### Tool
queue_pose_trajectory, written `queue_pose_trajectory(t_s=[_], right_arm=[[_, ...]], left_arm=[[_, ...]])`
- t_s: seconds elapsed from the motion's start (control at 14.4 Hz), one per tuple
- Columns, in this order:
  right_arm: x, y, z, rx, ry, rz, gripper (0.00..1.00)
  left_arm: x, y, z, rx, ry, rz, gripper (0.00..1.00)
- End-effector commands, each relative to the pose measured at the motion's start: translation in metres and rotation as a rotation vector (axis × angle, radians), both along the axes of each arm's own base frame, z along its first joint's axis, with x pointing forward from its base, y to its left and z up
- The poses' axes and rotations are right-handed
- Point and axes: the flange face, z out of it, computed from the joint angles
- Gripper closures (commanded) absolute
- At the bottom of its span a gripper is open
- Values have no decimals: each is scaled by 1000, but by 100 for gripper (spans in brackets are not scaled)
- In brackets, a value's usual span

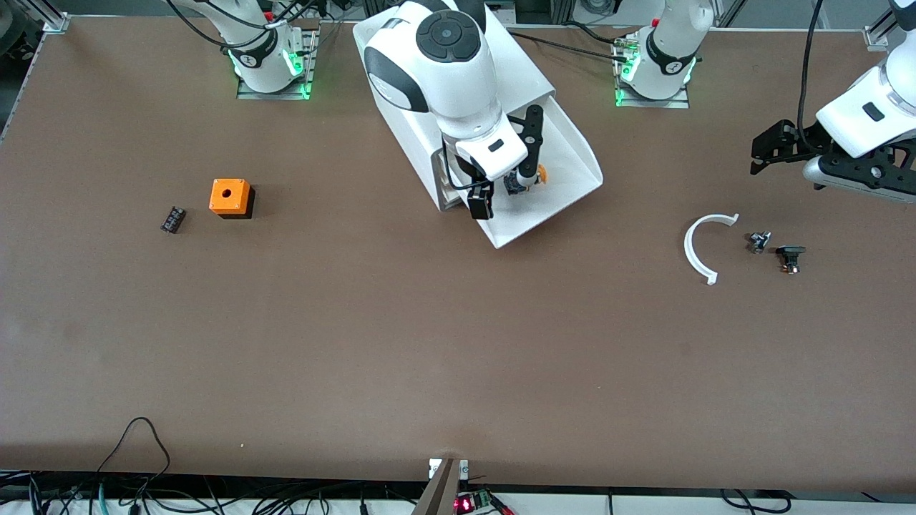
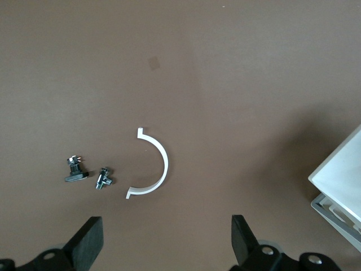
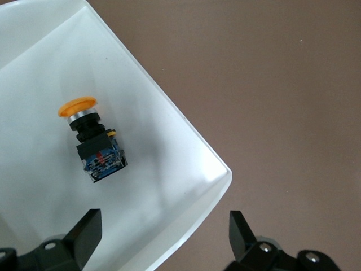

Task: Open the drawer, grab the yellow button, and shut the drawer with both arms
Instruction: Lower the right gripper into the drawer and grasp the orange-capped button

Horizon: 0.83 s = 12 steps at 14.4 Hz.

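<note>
Button (image 3: pixel 93 141) lies on side in pulled-out drawer (image 1: pixel 572 154). My right gripper (image 1: pixel 505 189) hovers over it, jaws spread. I judge: descend straight, straddle black body, pinch below cap. Left gripper (image 2: pixel 166 240) waits over bench (image 1: pixel 429 343), jaws spread.

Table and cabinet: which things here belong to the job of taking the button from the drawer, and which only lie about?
For the job:
- drawer, pulled open
- button, lying in it
- right gripper, open over the drawer
- left gripper, open, waiting

Lying about:
- orange cube
- black ribbed block
- white curved piece
- two small metal parts
</note>
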Motion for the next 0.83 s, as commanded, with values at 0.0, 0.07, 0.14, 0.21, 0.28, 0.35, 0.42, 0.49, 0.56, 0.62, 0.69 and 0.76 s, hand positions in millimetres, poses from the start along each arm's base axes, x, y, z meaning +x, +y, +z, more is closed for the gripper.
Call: queue_pose_trajectory(t_s=[0.0,0.07,0.14,0.21,0.28,0.35,0.42,0.49,0.56,0.62,0.69,0.76], right_arm=[[-8,9,-1,-19,-4,52,0],[-16,17,-4,-25,-3,69,0],[-18,19,-7,-27,0,72,0],[-17,19,-11,-29,7,71,0],[-17,21,-19,-31,15,72,0],[-19,26,-24,-27,15,77,0],[-20,29,-34,-35,22,81,0],[-22,33,-41,-37,27,86,0],[-24,36,-44,-36,25,90,0],[-28,40,-52,-42,32,96,0],[-30,42,-55,-52,30,100,0],[-29,40,-60,-76,26,100,0]], left_arm=[[4,8,6,33,-31,54,0],[6,7,7,31,-51,66,0],[8,6,8,32,-65,65,0],[8,6,8,31,-69,65,0],[8,6,8,31,-69,65,0],[8,6,8,31,-69,67,0],[8,6,8,31,-69,67,0],[8,6,8,31,-69,67,0],[9,5,7,31,-69,65,0],[9,5,7,31,-69,65,0],[9,5,7,31,-69,67,0],[9,5,7,31,-67,76,0]])
